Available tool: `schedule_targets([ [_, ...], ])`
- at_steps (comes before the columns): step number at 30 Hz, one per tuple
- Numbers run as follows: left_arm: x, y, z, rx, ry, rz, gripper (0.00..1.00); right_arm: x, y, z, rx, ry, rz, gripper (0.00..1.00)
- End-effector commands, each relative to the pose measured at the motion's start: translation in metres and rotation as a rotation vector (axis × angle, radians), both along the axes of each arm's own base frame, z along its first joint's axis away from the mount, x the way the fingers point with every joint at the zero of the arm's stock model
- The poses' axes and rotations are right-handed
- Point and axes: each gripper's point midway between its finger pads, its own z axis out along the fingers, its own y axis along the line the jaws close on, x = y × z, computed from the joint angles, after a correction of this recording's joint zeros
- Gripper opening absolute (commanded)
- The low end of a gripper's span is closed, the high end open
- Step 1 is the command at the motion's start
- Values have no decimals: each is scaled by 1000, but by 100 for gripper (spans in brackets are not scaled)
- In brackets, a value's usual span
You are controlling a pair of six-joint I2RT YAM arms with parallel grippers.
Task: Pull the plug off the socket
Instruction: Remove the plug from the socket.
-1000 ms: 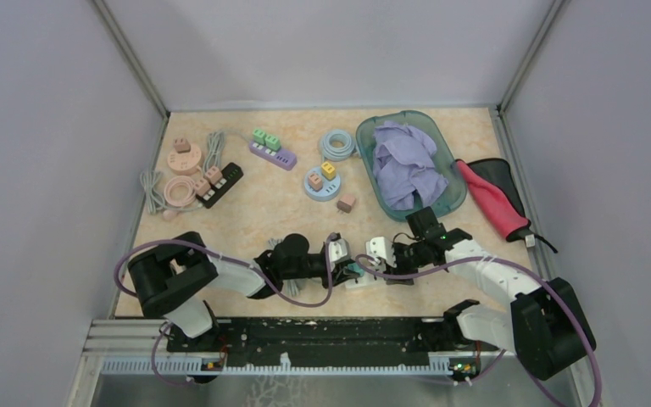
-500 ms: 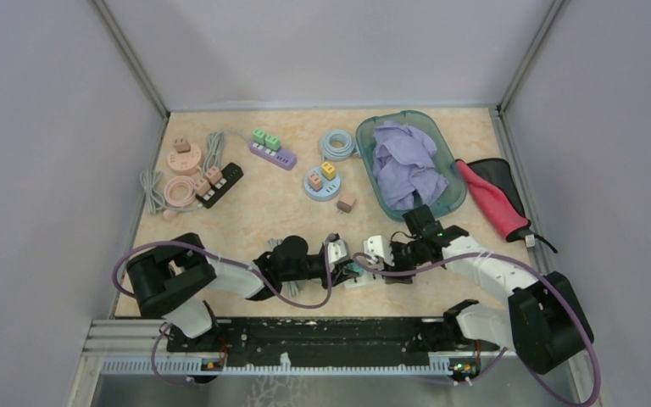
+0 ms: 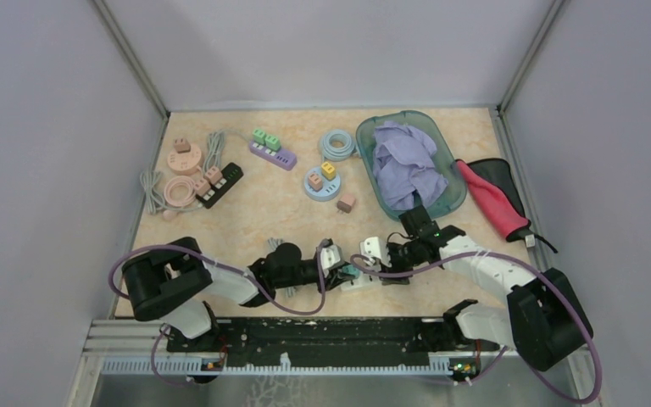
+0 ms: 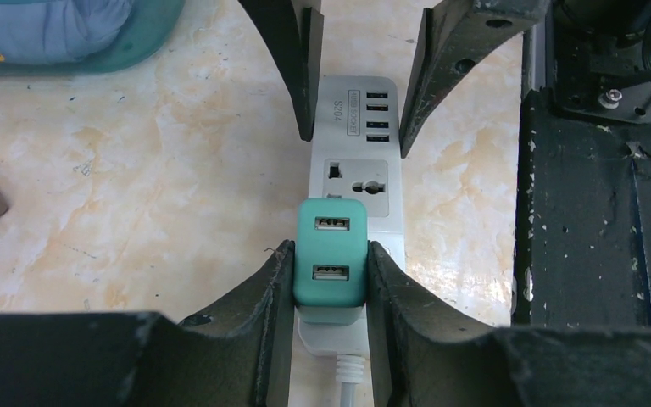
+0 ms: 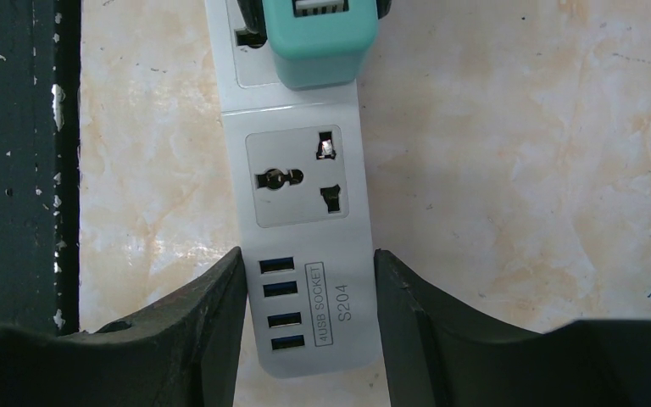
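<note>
**Left wrist camera:** The left gripper (image 4: pixel 329 248) was closed on a teal plastic plug with two USB ports (image 4: pixel 331 273), its black jaws pressed against the plug's two sides. The plug sat in the cord end of a white plastic power strip (image 4: pixel 345 119), which lay flat on a marbled beige tabletop (image 4: pixel 136 186). At the strip's opposite end, the right gripper (image 4: pixel 355 146) was drawn in narrowly around the strip's body. One jaw lay on each long edge, beside a row of four USB ports (image 4: pixel 376 110). A universal outlet (image 4: pixel 363 180) on the strip, between plug and ports, was vacant.

**Right wrist camera:** The right jaws lay flush against both long edges of the strip at its port end. The plug showed at the strip's far end, its base flat on the strip's face with no gap visible.

**Overhead camera:** Both arms reached low and met over the strip. A teal plastic tub (image 3: pixel 453 191) holding lilac cloth (image 3: pixel 403 161) stood well beyond the strip, to its right.

Both holds looked set and the plug fully home, so the pull itself appeared not yet made. The next move would likely call for the left gripper to draw the plug straight off the strip's face. The right gripper would meanwhile pin the strip down. A skewed pull could bind the pins or drag the strip along.
</note>
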Motion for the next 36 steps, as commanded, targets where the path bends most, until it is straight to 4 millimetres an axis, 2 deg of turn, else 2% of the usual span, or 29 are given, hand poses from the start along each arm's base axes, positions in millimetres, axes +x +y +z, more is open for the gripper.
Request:
schedule_targets([
  [1, -1, 0, 22, -57, -138, -50, 1, 7, 2, 4, -6, -10, -12, 0],
  [6, -11, -2, 30, -93, -130, -98, 1, 7, 2, 3, -15, -7, -11, 0],
  [13, -9, 6, 39, -175, -67, -60, 1, 7, 2, 2, -21, -6, -12, 0],
  [18, -13, -10, 38, -177, -45, -119, 1, 7, 2, 2, -27, 0, -18, 0],
  [23, -5, -26, 37, -148, -57, -126, 1, 7, 3, 2, -31, 0, -18, 0],
  [28, 8, -34, 28, -75, -59, -85, 1, 8, 3, 3, -33, -2, -21, 0],
  [33, 19, -28, 27, -90, -12, 8, 1, 9, 3, 3, -35, -5, -22, 0],
  [36, 19, -19, 34, -155, 26, 30, 1, 9, 3, 3, -33, -4, -25, 0],
])
